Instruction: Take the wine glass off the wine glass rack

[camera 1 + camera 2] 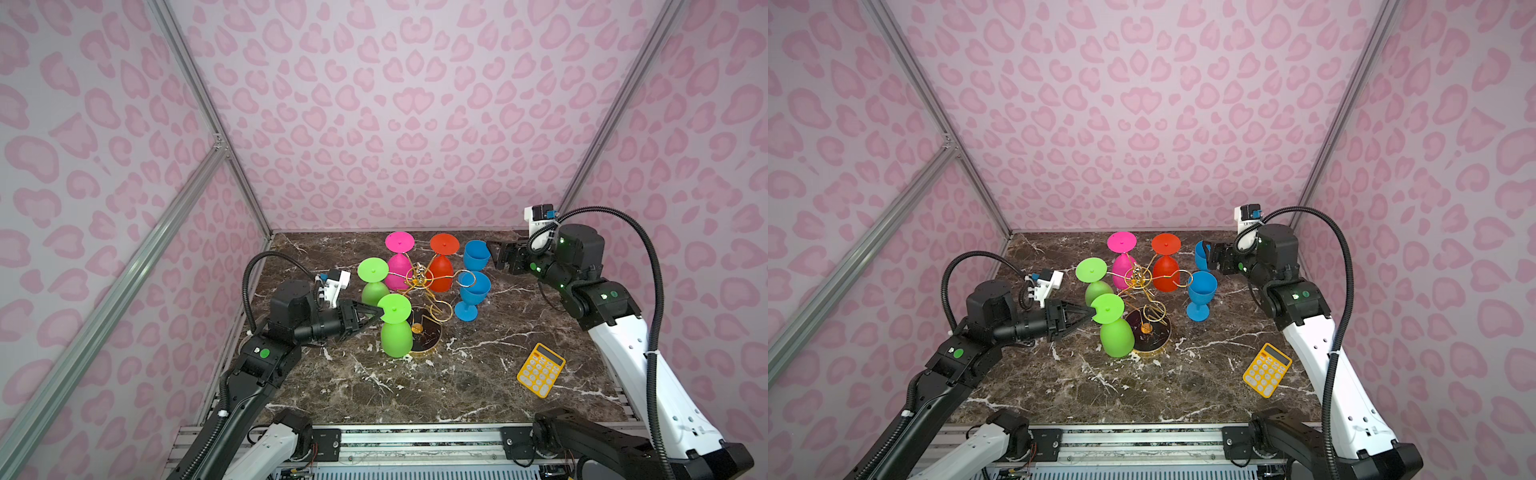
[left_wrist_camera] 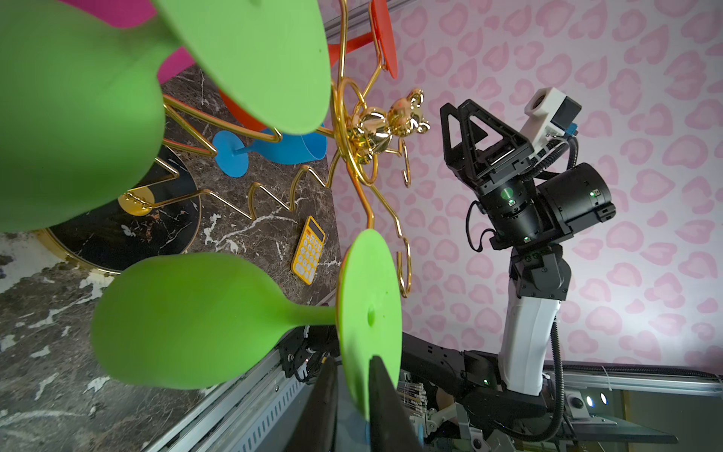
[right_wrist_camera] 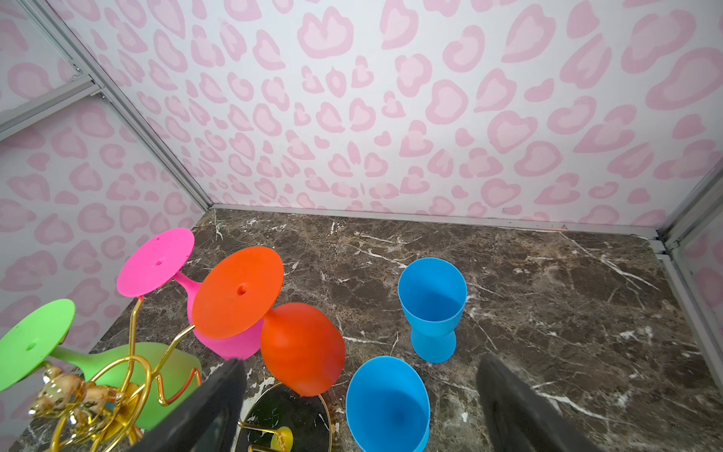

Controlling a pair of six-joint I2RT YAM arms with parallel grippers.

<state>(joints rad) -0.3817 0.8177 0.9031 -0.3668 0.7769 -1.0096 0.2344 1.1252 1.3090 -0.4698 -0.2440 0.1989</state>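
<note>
"Two tools of yours: how do they stand?"

"My left tool (image 1: 379,312) is nearly shut, with a finger on either side of the flat foot of a lime-green plastic wine glass (image 1: 395,337). It seems not yet pinched, though the wrist view is cramped. My right tool (image 1: 494,255) gapes wide and empty beside an upright blue plastic goblet (image 1: 475,254)."

"And that glass?"

"Hanging bowl-down at the near side of the thin gold wire wine glass rack (image 1: 419,277), above the brown marble desk (image 1: 457,374)."
</note>
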